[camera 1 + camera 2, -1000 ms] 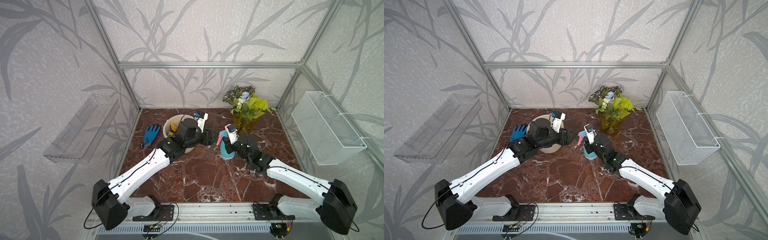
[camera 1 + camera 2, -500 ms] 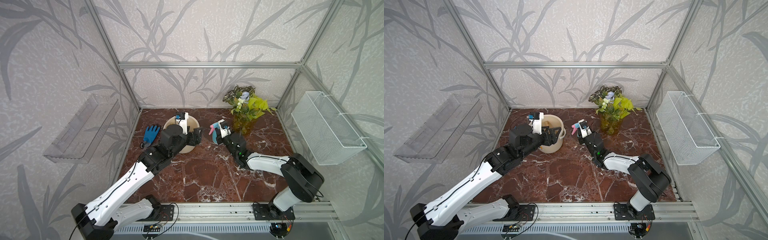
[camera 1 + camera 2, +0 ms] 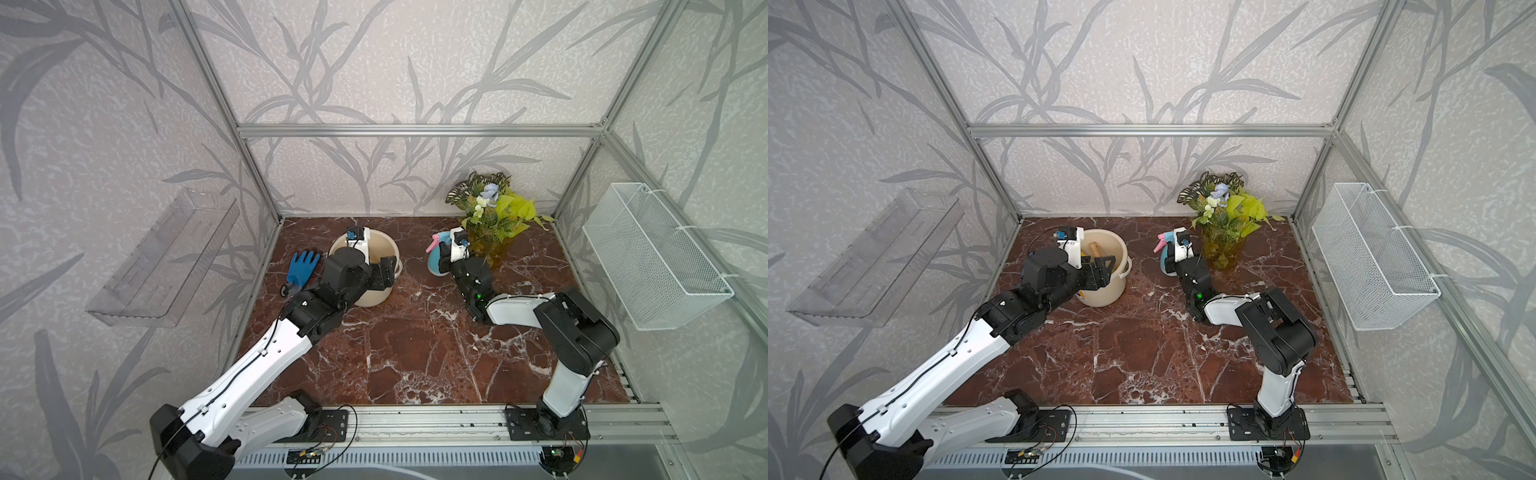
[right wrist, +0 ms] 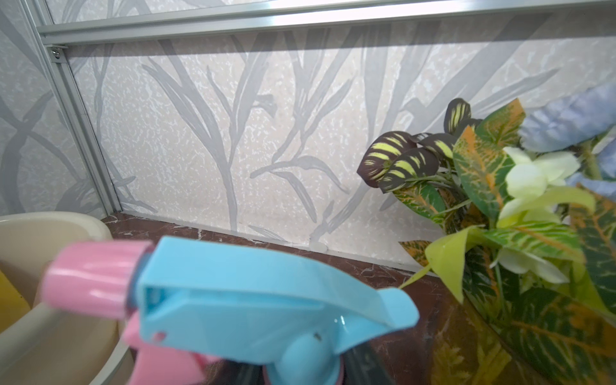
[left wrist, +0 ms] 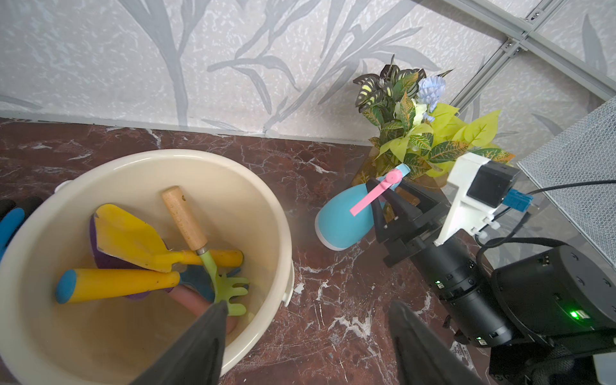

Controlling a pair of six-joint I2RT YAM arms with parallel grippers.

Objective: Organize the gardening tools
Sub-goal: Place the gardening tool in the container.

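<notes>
A cream bucket (image 3: 374, 296) (image 3: 1100, 296) (image 5: 233, 163) holds the gardening tools: a yellow scoop (image 5: 130, 240), a green rake (image 5: 230, 290) with a tan handle, a yellow-handled blue fork (image 5: 116, 283) and a purple trowel (image 5: 96, 256) underneath. My left gripper (image 3: 384, 268) (image 3: 1100, 270) (image 5: 306, 306) hangs open over the bucket's right rim, holding nothing. My right gripper (image 3: 446, 254) (image 3: 1174, 259) (image 5: 388, 203) is shut on the neck of the light-blue-and-pink spray bottle (image 3: 435, 262) (image 3: 1166, 265) (image 5: 343, 216) (image 4: 233, 293). The bottle is tilted, low over the floor beside the plant.
A blue glove (image 3: 303, 266) lies left of the bucket. A leafy plant in an amber vase (image 3: 494, 220) stands at the back right, close behind the bottle. A white wire basket (image 3: 652, 257) hangs on the right wall. A clear shelf (image 3: 166, 257) hangs on the left wall.
My left gripper has pulled back from the spray bottle to the bucket and opened wider. My right arm has folded and carried the bottle towards the back, next to the plant.
</notes>
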